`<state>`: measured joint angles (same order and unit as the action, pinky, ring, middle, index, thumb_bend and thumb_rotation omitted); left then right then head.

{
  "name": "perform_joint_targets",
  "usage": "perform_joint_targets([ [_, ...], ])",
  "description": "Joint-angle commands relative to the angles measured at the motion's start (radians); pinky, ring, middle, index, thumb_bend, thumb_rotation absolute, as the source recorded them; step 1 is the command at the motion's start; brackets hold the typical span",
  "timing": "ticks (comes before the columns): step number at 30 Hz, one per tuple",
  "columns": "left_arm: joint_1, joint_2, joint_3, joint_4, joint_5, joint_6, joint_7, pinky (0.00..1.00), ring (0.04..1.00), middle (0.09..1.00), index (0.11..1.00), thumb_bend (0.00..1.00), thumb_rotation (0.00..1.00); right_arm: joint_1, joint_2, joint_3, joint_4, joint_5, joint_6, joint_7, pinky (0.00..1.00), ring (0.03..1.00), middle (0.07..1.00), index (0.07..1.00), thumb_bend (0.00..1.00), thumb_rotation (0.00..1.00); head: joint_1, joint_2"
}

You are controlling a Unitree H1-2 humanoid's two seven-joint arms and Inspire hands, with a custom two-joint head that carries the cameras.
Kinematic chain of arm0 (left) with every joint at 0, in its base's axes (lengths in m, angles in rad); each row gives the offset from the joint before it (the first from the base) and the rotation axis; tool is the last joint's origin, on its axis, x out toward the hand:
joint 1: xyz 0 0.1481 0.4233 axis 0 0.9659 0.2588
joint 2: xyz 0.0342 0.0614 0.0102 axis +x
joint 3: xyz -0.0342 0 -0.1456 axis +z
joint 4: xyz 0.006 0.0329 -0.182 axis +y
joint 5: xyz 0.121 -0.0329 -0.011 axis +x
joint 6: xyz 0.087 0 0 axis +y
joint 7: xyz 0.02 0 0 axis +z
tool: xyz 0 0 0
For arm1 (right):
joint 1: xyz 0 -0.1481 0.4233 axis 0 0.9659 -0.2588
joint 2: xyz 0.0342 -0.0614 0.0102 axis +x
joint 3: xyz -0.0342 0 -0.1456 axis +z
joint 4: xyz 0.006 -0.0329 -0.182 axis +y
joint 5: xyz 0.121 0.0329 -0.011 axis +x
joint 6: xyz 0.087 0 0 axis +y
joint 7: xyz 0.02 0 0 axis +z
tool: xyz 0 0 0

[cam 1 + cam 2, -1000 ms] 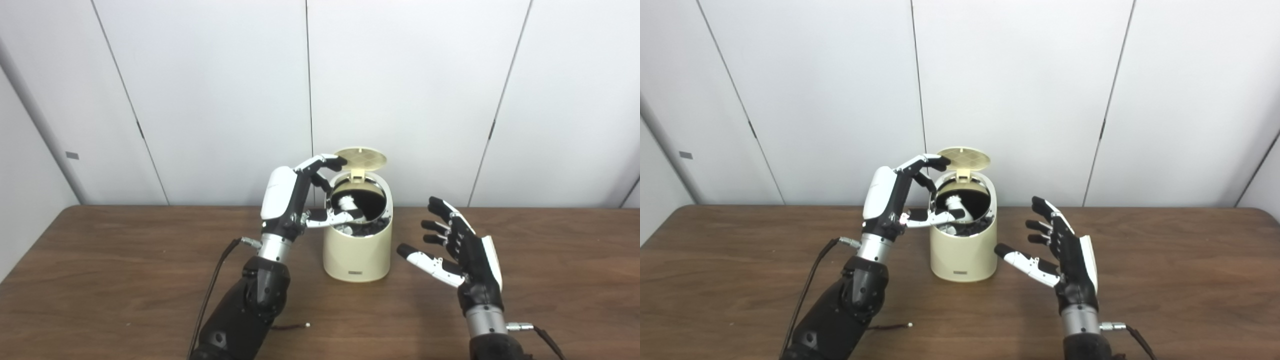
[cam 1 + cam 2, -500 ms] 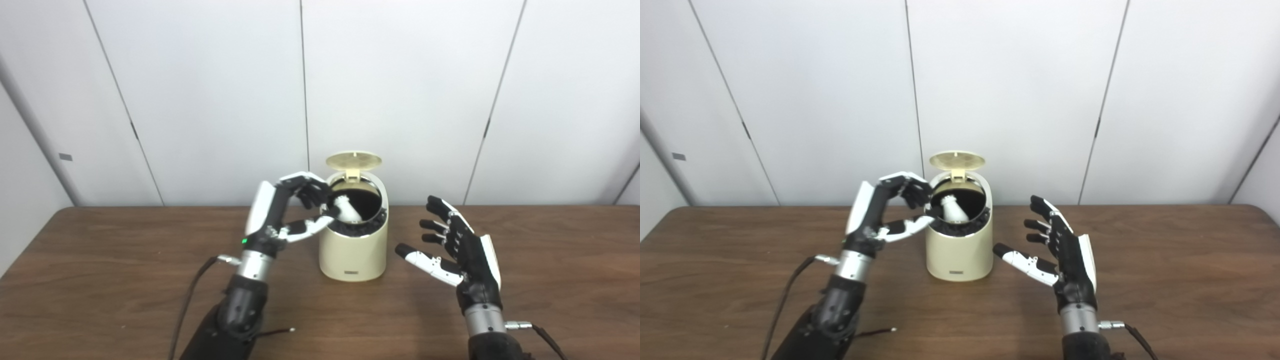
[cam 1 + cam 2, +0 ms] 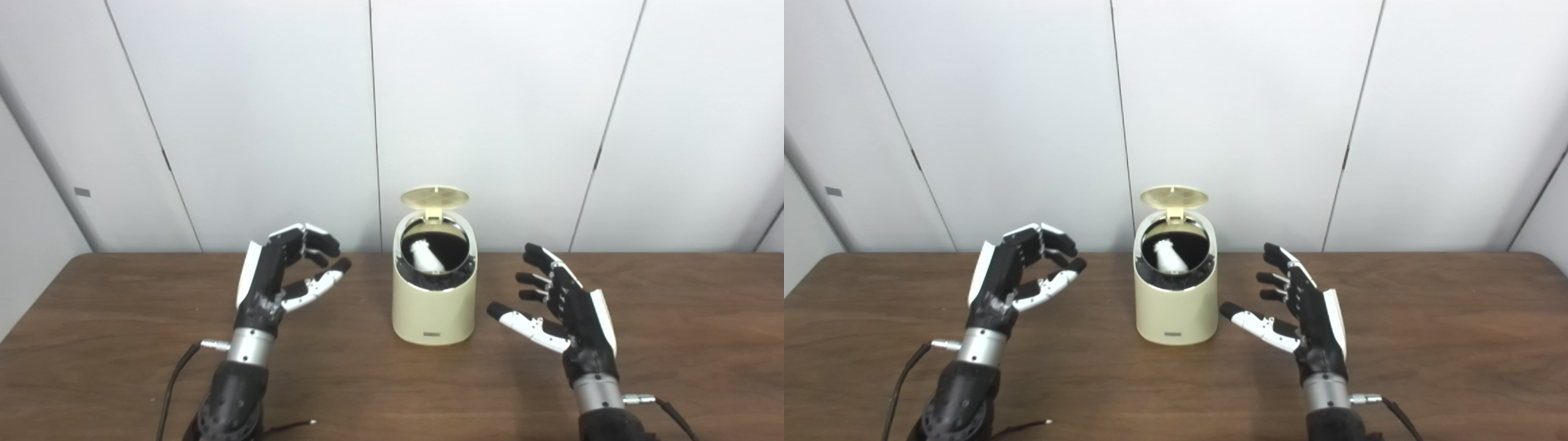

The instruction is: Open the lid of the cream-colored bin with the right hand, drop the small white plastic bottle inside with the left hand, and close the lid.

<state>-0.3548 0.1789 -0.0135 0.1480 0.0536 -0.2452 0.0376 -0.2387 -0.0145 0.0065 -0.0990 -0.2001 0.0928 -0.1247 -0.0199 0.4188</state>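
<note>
**Bottle in, lid up**

Bottle (image 3: 425,255) lies tilted inside bin (image 3: 434,306); lid (image 3: 434,197) stands open at bin's rear. Left hand (image 3: 277,278) left of bin, fingers loosely curled, empty. Right hand (image 3: 566,306) right of bin, fingers spread, empty. Risk: closing push could shove the light bin. Brown wood table (image 3: 122,343), white wall panels behind bin.

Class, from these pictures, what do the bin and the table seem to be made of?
Bin: probably plastic, a smooth cream shell with a soft sheen and rounded moulded edges. Table: dark brown wood or wood-look laminate, with visible grain streaks and a matte finish; which of the two cannot be told.
</note>
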Motion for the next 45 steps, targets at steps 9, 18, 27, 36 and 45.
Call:
perform_joint_targets([
  [9,0.052,0.006,0.023,-0.028,0.022,0.005,-0.025,0.56,0.630,0.682,0.498,0.50,0.03,-0.130,-0.091,0.031,-0.045,-0.054,-0.032,0.057,0.67,0.792,0.854,0.814,0.60,0.48,-0.022,-0.027],
  [18,0.083,0.002,0.021,0.009,0.005,-0.025,-0.059,0.61,0.683,0.734,0.498,0.50,0.04,-0.299,-0.207,0.057,-0.048,-0.132,0.042,0.151,0.70,0.799,0.822,0.796,0.58,0.69,-0.037,-0.054],
  [27,0.091,-0.013,0.017,0.044,-0.002,-0.067,-0.069,0.65,0.729,0.774,0.784,0.60,0.00,-0.420,-0.276,0.107,-0.045,-0.224,0.148,0.248,0.73,0.822,0.833,0.813,0.61,0.74,-0.026,-0.076],
  [36,0.102,-0.030,0.015,0.059,0.008,-0.085,-0.062,0.64,0.719,0.771,0.786,0.58,0.00,-0.497,-0.316,0.178,-0.005,-0.261,0.127,0.333,0.75,0.824,0.798,0.791,0.64,0.76,-0.016,-0.075],
  [45,0.107,-0.038,0.018,0.052,0.014,-0.080,-0.055,0.63,0.716,0.775,0.789,0.58,0.00,-0.534,-0.340,0.251,0.018,-0.297,0.093,0.409,0.77,0.884,0.856,0.818,0.67,0.82,0.000,-0.068],
])
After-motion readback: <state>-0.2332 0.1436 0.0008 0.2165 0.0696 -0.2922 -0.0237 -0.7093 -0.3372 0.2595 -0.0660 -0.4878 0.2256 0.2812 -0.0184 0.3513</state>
